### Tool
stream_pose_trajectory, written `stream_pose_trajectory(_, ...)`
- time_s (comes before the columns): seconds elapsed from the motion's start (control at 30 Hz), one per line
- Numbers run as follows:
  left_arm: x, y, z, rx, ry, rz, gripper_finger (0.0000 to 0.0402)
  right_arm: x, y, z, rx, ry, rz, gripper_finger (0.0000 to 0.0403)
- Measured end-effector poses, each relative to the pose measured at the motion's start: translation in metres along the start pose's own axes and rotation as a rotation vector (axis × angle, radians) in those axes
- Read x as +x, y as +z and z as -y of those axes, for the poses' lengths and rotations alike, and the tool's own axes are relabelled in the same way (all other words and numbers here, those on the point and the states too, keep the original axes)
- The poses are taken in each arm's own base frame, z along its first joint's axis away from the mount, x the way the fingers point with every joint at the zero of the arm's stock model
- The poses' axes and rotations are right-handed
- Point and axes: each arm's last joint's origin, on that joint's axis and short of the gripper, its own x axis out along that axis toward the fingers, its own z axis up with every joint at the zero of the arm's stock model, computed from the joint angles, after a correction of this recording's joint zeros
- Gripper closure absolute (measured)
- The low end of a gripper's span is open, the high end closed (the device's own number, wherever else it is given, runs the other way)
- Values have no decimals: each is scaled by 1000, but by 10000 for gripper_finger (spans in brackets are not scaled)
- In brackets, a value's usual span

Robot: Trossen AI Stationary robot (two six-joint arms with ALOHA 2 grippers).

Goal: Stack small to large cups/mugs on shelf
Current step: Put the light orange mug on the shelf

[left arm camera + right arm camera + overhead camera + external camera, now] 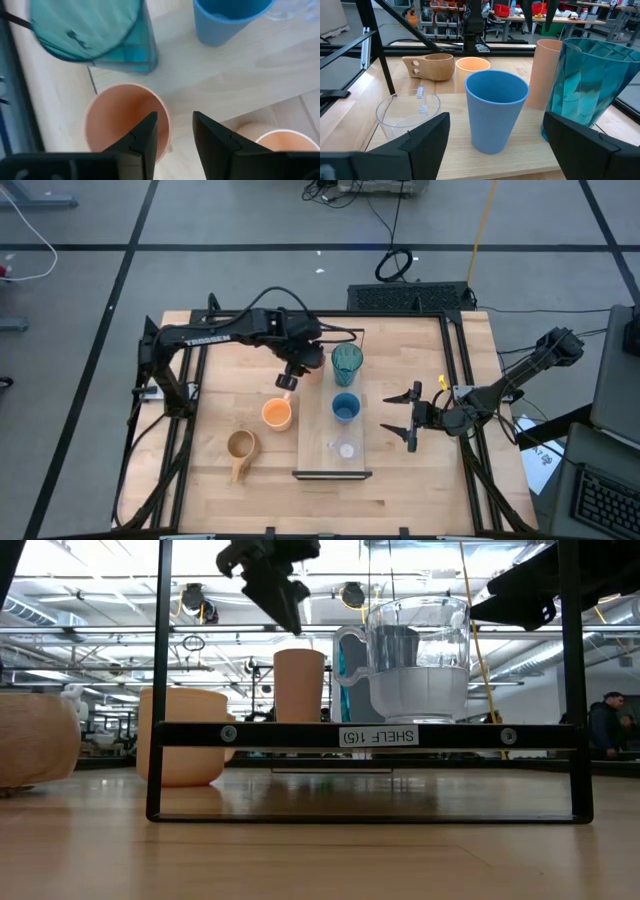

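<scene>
Nearest, the tan handled mug [240, 447] sits on the light-wood desk [420, 480] left of the shelf; it looks like carved wood, rounded, its stubby handle pointing toward the near edge. Beside it, slightly farther and just left of the shelf, stands the orange cup [277, 413], smooth and matte.

On the shelf [312, 442], a long pale plank with dark rails at its ends, the tiny clear glass [346, 449] stands at the near end, transparent with a small handle. Behind it is the blue cup [345, 408], a tapered cup with fine vertical ribbing, and farther still the tall teal tumbler [347, 364], translucent and faceted.

Left of the tumbler, on the shelf near its left edge, a tall peach-orange cup [125, 120] with a smooth round rim stands under the left end effector [288, 381], which hovers over its rim. Its two dark fingers [145, 137] are apart, one on each side of the rim's wall, not pressing it.

The right end effector [411, 420] waits over the desk right of the shelf, level with the blue cup, its fingers spread wide and empty.
</scene>
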Motion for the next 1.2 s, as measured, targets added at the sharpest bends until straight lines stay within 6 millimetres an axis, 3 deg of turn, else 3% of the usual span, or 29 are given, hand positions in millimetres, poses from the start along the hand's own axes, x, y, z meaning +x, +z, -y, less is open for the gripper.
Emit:
stream_pose_trajectory(0.33,-51,-2,16,5,98,85,277,0,1,0,-8,1,5,92)
stream_pose_trajectory(0.67,-95,-16,45,-21,81,99,277,0,1,0,-8,1,5,92)
stream_pose_trajectory(0.9,-116,-25,70,-23,77,56,277,0,1,0,-8,0,5,92)
stream_pose_trajectory(1.2,-125,-34,97,-57,11,-37,277,0,1,0,-7,1,6,92)
